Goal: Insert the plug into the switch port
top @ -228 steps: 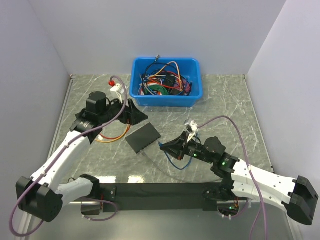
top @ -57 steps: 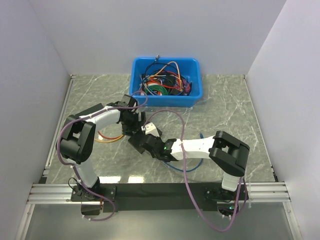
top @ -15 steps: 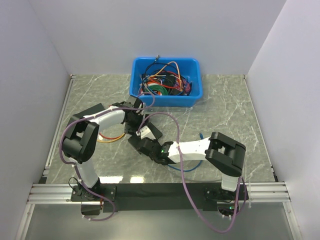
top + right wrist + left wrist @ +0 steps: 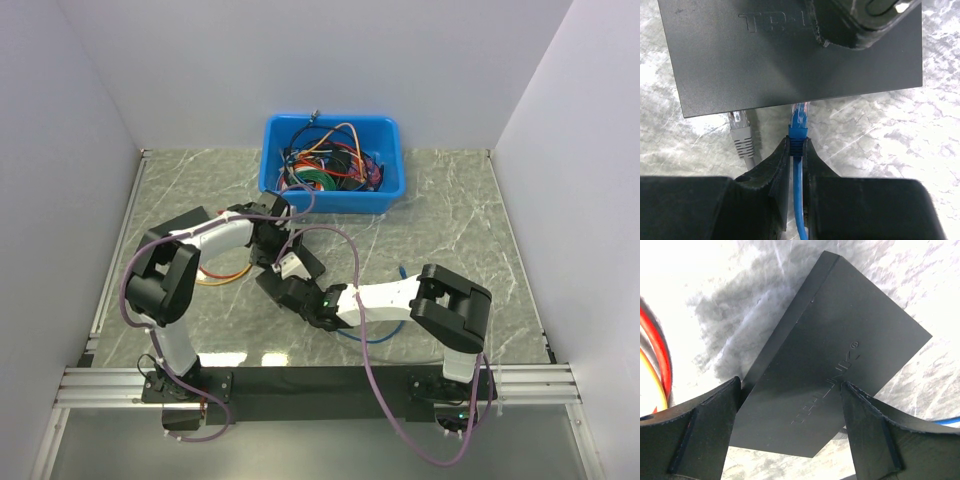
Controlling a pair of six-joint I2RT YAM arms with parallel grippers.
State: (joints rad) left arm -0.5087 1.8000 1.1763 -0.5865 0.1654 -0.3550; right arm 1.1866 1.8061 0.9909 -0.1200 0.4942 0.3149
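Plug [image 4: 799, 113] at switch [image 4: 790, 52] edge, beside grey connector [image 4: 741, 134]

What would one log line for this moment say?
right claw: shut on plug | plug: at switch edge | left claw: straddling switch

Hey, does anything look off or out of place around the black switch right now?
Nothing looks damaged or spilled. The switch lies askew on the table. The plug sits at its edge, not yet fully in. A grey plug is there too. Loose orange cable lies beside the left arm.

Bright, even light; blown-out wrist-view glare.
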